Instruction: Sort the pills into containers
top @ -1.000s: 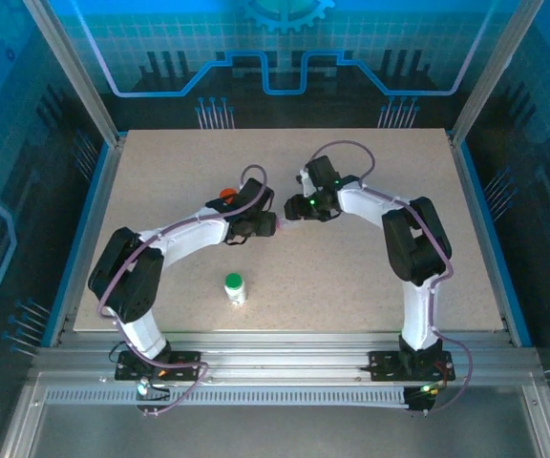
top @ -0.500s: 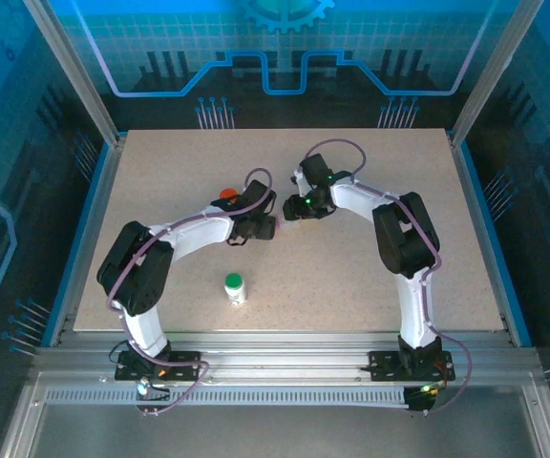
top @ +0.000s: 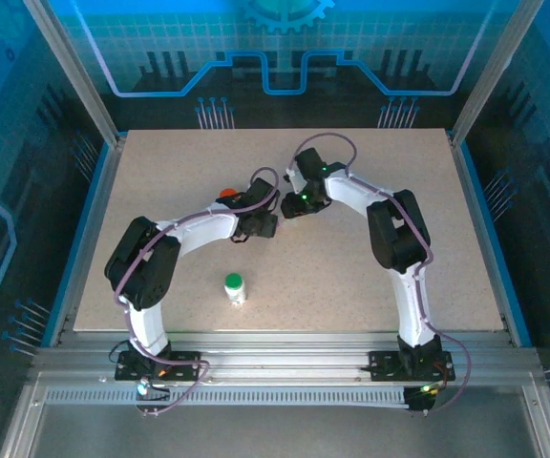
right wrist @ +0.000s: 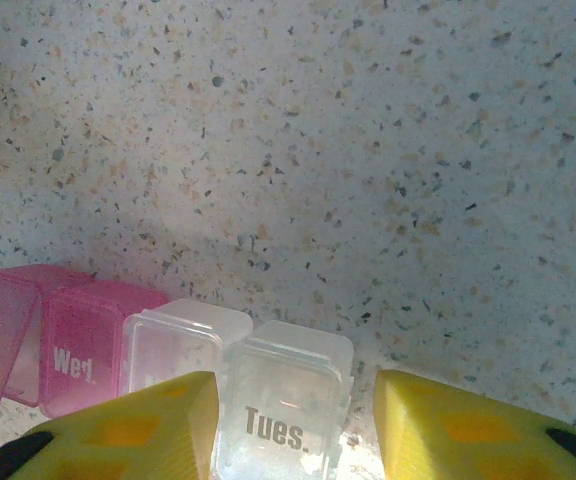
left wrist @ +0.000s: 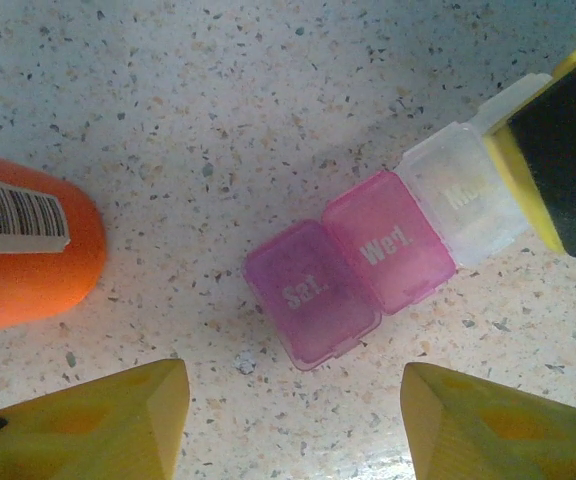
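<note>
A strip of small day boxes lies on the table: pink "Sat." [left wrist: 308, 290], pink "Wed." [left wrist: 388, 245] and a clear box [left wrist: 463, 195], all lids closed. My left gripper [left wrist: 293, 420] hangs open just short of the "Sat." box, touching nothing. My right gripper [right wrist: 296, 420] is open and straddles the clear "Tues." box [right wrist: 283, 365]; its left finger is against the box and a gap shows on the right. The orange bottle [left wrist: 28, 250] lies left of the strip. The white bottle with a green cap [top: 235, 286] stands nearer the arm bases. The pills are out of view.
From above, both grippers [top: 261, 221] [top: 291, 204] meet mid-table, tips nearly touching, with the orange bottle [top: 227, 194] just behind the left one. My right gripper's yellow finger [left wrist: 568, 150] reaches into the left wrist view. Speckled tabletop [top: 370, 277] spreads open to the right and front.
The right arm has swung left toward the box strip and its jaws have narrowed around the "Tues." box. The left arm has edged slightly forward, its jaws unchanged.
</note>
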`<move>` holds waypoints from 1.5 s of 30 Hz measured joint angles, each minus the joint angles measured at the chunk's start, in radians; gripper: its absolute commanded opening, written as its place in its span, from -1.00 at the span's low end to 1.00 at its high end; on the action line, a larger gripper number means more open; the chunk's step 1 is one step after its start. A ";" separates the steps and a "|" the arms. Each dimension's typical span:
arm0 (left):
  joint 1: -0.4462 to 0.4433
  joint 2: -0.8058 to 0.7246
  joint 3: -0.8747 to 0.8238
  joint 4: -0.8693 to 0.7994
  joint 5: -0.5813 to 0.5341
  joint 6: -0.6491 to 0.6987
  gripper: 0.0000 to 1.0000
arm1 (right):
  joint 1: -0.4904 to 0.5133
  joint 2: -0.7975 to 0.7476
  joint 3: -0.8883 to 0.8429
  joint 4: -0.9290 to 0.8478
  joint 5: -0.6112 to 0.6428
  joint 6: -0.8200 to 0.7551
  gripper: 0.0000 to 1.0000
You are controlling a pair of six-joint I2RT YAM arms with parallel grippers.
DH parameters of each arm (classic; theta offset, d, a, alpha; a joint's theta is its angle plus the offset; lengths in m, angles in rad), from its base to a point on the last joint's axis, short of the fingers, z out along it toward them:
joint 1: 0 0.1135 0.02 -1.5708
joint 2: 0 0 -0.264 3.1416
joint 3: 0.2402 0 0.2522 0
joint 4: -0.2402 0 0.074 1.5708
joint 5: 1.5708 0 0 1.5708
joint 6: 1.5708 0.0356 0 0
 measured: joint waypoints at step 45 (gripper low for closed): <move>0.010 0.215 0.260 -0.116 -0.216 0.041 0.15 | 0.000 0.011 0.021 -0.024 -0.008 -0.048 -0.09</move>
